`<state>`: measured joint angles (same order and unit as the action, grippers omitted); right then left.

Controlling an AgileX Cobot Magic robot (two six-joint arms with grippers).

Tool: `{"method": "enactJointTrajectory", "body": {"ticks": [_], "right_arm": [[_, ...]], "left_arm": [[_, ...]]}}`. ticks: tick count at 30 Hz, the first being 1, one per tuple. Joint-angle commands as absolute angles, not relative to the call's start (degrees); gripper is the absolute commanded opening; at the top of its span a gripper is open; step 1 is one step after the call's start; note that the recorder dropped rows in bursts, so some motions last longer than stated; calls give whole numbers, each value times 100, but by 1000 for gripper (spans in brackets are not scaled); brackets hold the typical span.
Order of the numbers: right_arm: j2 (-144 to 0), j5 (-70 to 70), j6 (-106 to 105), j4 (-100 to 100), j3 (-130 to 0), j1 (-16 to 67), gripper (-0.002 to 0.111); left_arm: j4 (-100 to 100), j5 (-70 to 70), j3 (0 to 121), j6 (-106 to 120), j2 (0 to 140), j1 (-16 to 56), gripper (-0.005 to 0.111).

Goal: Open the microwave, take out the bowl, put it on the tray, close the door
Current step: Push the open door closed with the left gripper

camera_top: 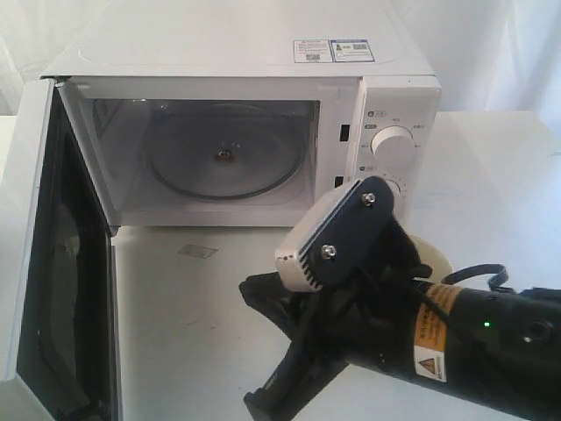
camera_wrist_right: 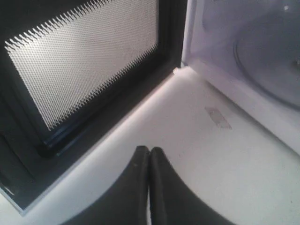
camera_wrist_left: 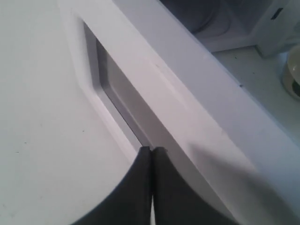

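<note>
The white table (camera_top: 202, 333) carries the microwave (camera_top: 219, 53), which stands at its far side with its front facing the exterior camera. The door (camera_top: 26, 263) is swung wide open off the oven's left side, its dark meshed inner window (camera_wrist_right: 84, 61) turned towards the open cavity. In front of the microwave's knob panel, the right arm (camera_top: 473, 342) fills the near corner, with a white wrist camera housing (camera_top: 311, 250) on top. Inside the cavity lies the round glass turntable (camera_top: 223, 153). A cream rounded thing, seemingly the bowl (camera_top: 434, 253), sits on the table just in front of the knob panel, mostly hidden behind the right arm; what lies under it cannot be told. The right gripper (camera_wrist_right: 149, 152) hovers over the table before the cavity mouth, fingers pressed together with nothing between them. The left gripper (camera_wrist_left: 152, 153) is at the door's outer side, likewise clenched and empty; whether it touches the door cannot be told. Two small stickers (camera_top: 333, 50) lie on the microwave's top.
</note>
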<state>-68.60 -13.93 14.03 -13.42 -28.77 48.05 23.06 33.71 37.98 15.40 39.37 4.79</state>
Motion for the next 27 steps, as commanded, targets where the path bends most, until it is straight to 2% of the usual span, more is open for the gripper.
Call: {"method": "enactJointTrajectory", "body": {"ticks": [1, 8, 27], "right_arm": [[-5868, -1364, 1370, -1373, -2850, 5069, 0], [-4621, -208, 1288, -1373, -2850, 5216, 0], [-4560, 0, 1576, -1330, -2850, 5272, 0]], "left_arm": [[3402, 3240, 3809, 2670, 4518, 468, 0], [5922, 3072, 3809, 5340, 5344, 468, 0], [8696, 3365, 3809, 8327, 6133, 468, 0]]}}
